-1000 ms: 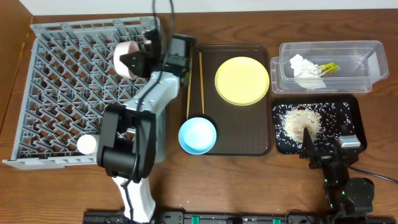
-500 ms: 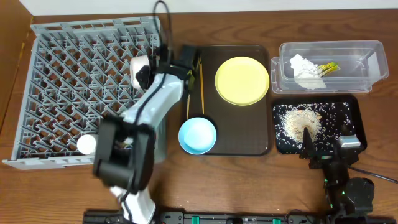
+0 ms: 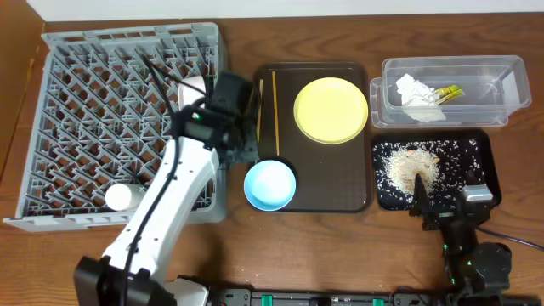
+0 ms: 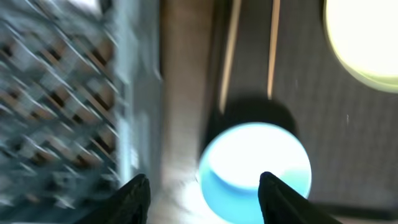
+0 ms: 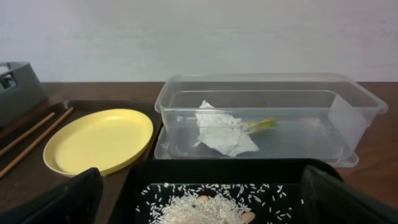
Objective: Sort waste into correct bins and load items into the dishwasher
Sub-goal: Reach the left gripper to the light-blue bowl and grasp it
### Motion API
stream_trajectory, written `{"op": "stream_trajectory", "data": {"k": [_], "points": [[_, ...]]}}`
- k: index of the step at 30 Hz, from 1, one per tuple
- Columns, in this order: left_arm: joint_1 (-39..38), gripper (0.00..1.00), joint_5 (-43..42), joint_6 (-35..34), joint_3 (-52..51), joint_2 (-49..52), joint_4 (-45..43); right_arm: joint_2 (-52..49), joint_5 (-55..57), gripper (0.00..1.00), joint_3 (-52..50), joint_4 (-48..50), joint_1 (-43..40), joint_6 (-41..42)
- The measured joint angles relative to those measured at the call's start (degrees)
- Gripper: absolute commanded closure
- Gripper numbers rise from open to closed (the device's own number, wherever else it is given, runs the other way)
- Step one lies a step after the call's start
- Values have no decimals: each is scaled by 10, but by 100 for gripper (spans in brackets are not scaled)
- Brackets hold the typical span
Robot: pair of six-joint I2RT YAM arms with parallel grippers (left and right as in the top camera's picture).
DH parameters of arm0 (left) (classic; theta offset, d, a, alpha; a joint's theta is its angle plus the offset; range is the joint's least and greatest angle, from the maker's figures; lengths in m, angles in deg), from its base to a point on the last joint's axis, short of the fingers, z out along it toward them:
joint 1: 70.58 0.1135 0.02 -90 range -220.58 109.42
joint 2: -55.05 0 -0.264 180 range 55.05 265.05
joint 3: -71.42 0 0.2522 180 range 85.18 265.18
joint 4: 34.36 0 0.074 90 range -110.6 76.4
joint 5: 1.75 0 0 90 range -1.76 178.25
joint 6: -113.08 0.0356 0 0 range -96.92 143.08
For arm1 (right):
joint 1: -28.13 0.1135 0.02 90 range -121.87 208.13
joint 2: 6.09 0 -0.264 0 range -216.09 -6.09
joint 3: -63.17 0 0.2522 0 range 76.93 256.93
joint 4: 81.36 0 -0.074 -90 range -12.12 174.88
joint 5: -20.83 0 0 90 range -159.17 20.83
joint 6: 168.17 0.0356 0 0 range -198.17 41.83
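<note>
The grey dish rack point(image 3: 85, 102) holds a white bowl point(image 3: 194, 86) at its right edge and a small white cup point(image 3: 119, 197) near the front. My left gripper point(image 3: 243, 157) is open and empty, just left of the light blue bowl point(image 3: 270, 185), which shows between its fingers in the blurred left wrist view point(image 4: 255, 162). The yellow plate point(image 3: 331, 110) and two chopsticks point(image 3: 274, 110) lie on the brown tray. The clear tub point(image 3: 493, 85) holds the tissue point(image 3: 414, 92) and wrapper point(image 3: 449, 93). My right gripper point(image 3: 444, 191) is open over the rice point(image 3: 412, 166) in the black tray point(image 3: 480, 153).
The dark brown serving tray point(image 3: 357, 195) sits between the rack and the bins. The left arm's body lies across the rack's right front corner. The right wrist view shows the plate point(image 5: 99, 140), tub point(image 5: 348, 118) and black tray point(image 5: 217, 169) close together.
My left gripper held the white bowl over the rack's right side; now the bowl rests in the rack and the gripper has swung down toward the blue bowl. The right arm has not moved.
</note>
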Motion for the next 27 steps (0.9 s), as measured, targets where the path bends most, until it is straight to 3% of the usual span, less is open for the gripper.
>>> {"op": "stream_trajectory", "data": {"k": [9, 18, 20, 23, 27], "points": [[-18, 45, -56, -23, -186, 50, -138, 0, 0, 1, 0, 0, 0, 0], [-50, 59, -201, -35, -210, 122, -269, 0, 0, 1, 0, 0, 0, 0], [-63, 64, -235, -31, -210, 129, -291, 0, 0, 1, 0, 0, 0, 0], [-76, 89, -273, -19, -210, 129, -317, 0, 0, 1, 0, 0, 0, 0], [-77, 92, -298, -10, -210, 129, -343, 0, 0, 1, 0, 0, 0, 0]]}}
